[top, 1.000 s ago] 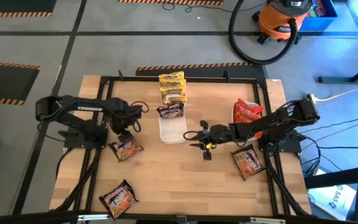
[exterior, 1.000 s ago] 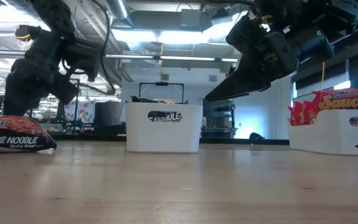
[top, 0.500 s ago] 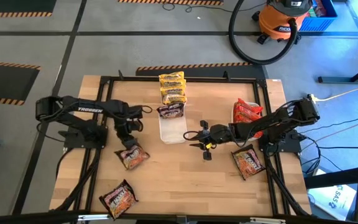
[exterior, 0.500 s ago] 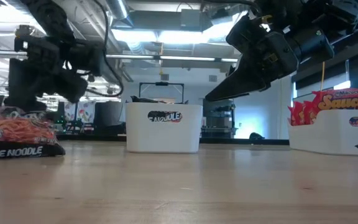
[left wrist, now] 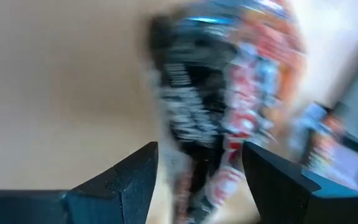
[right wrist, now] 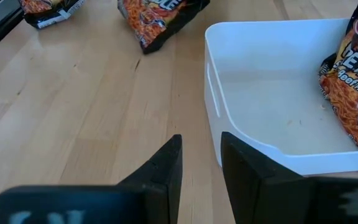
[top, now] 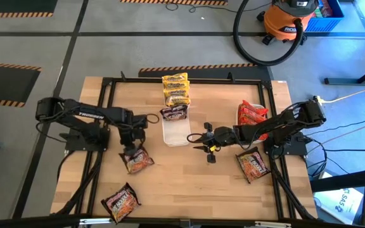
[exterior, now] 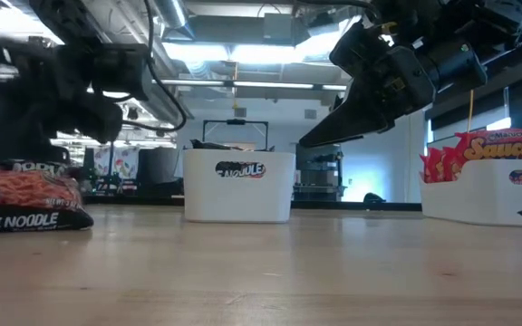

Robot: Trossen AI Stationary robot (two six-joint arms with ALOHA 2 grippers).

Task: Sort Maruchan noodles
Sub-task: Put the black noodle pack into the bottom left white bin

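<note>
While gripped by left end effector (top: pixel 132 151): dark noodle packet (top: pixel 138 161) on table (top: pixel 182 183).

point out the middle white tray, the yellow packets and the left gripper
middle white tray (top: pixel 175 135), high view, bare floor near its front
yellow packets (top: pixel 175 88), high view, middle of the stack
left gripper (top: pixel 132 149), high view, between its fingertips

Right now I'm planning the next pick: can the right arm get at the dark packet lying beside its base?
Probably not easily: the right tool is stretched toward the middle tray, while that packet lies back by its base.

"FIRE NOODLE" on dark packet (exterior: pixel 21 204); "Saucy" on red packets (exterior: pixel 501 149).
</note>
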